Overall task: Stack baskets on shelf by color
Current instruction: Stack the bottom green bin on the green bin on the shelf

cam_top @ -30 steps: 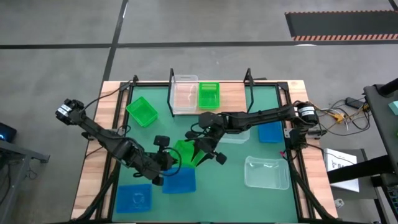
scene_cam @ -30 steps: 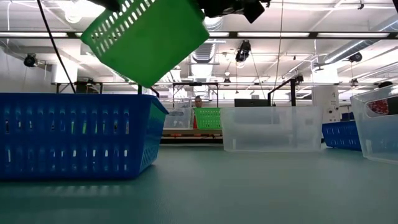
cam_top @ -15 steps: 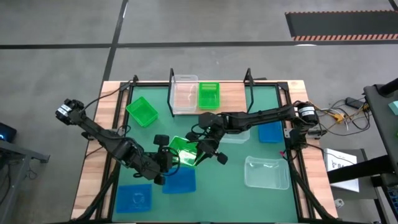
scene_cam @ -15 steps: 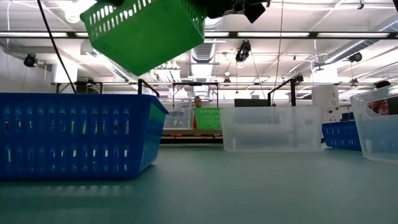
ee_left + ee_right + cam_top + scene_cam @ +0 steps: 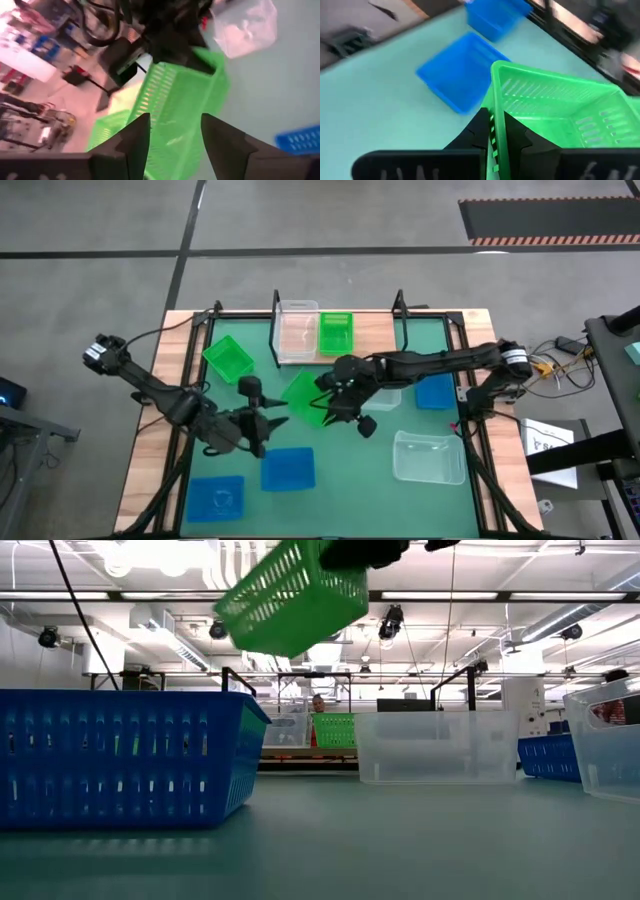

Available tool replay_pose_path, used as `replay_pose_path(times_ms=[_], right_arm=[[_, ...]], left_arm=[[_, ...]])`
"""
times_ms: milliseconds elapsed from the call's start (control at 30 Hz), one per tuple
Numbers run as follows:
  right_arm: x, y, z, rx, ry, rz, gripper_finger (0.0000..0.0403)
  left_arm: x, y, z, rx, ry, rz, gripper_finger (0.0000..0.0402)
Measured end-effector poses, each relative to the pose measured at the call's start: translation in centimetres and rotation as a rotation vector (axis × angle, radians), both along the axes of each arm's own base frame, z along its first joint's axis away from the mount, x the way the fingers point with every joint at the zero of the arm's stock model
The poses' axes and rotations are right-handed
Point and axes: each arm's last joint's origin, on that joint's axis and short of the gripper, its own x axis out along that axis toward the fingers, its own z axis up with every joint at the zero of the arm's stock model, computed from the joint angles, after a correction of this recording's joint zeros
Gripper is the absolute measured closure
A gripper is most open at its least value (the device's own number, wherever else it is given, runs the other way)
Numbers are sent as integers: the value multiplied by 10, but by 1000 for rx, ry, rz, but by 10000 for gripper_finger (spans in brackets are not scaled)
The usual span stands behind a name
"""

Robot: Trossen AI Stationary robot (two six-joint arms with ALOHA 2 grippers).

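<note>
Right gripper (image 5: 492,131) clamped on green basket (image 5: 305,398) rim, lifted clear above green mat (image 5: 380,480); left gripper (image 5: 171,137) fingers apart, just beside basket; ceiling lights, workshop room beyond

Four cameras, one table.
Overhead straight down; low level across large green mat (image 5: 350,470); wrists close on raised bright green slotted plastic basket (image 5: 308,398), shared by all.

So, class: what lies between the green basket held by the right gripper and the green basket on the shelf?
In the high view, the right arm and the shelf's wooden edge separate the held green basket from the shelf's green basket.
</note>
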Motion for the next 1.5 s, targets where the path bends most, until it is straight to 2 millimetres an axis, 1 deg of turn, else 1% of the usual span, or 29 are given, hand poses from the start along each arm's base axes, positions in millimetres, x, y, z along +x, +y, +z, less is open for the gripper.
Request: replay_pose_path(times_ms=[167,300,433,533,633,733,833,967,1067,1167,1233,1333,1500], right_arm=[[-26,-8,27,-108,-4,-179,390],[-51,-18,42,-190,-17,-370,390],[-74,-37,44,-175,-10,-515,390],[-88,-54,35,-145,8,-614,390],[-94,-72,22,-107,-8,-708,390],[-93,-87,11,-79,-62,-777,390],[-86,-98,1,-48,-140,-823,390],[-69,-105,-12,-28,-228,-839,390],[-52,-111,-22,56,-307,-877,390],[-38,-115,-40,59,-290,-889,390],[-30,-119,-52,16,-250,-947,390],[-23,-123,-63,-55,-209,-982,390],[-16,-125,-78,-72,-162,-979,390]], left_arm=[[-4,3,1,3,-83,-3,240],[-6,5,-1,-11,-139,31,240],[-8,6,-9,-29,-182,50,240],[-8,7,-17,-27,-195,69,240],[-8,7,-23,-21,-193,72,240],[-8,8,-24,-5,-201,109,240],[-9,10,-21,14,-225,174,240],[-14,15,-15,95,-240,284,240],[-18,19,-11,134,-257,375,240],[-20,20,-11,126,-270,398,240],[-19,19,-12,121,-272,398,240],[-19,18,-15,127,-265,395,240],[-19,19,-19,136,-255,393,240]])
